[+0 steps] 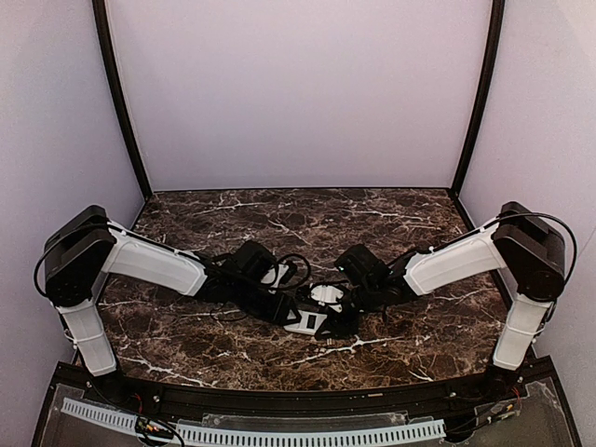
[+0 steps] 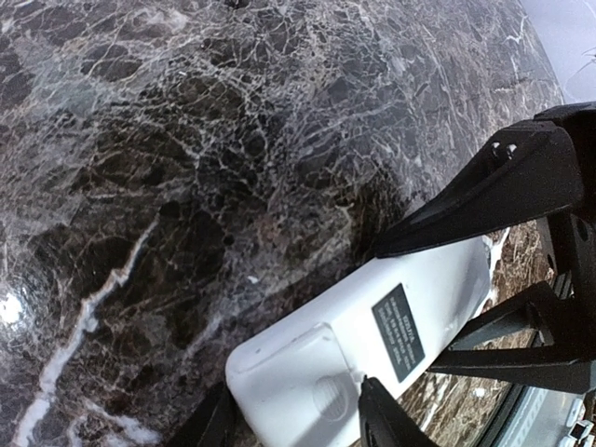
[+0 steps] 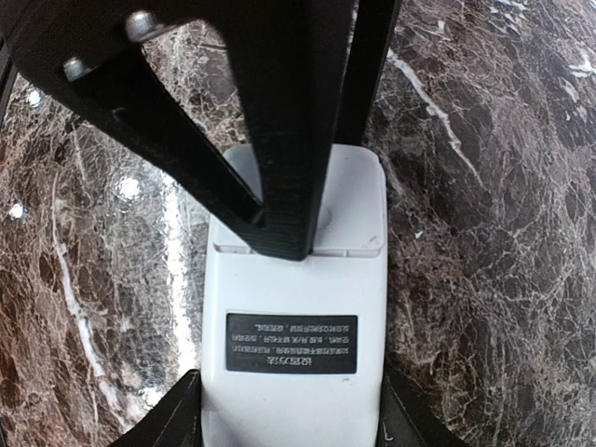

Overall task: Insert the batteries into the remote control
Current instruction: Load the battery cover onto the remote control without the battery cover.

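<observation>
Remote [image 3: 293, 307] is found back up, cover [image 3: 346, 200] fitted; batteries unseen, loading unverified. Right gripper [image 3: 291, 419] is closing on it; left gripper [image 2: 298, 421] straddles it, grip not determinable.

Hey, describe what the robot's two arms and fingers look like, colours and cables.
Both arms match: the left arm and right arm have white boxy link shells between bulky black joint housings. Thin black cables loop near the wrists. The fingers are black open-frame struts with small silver screws.
</observation>
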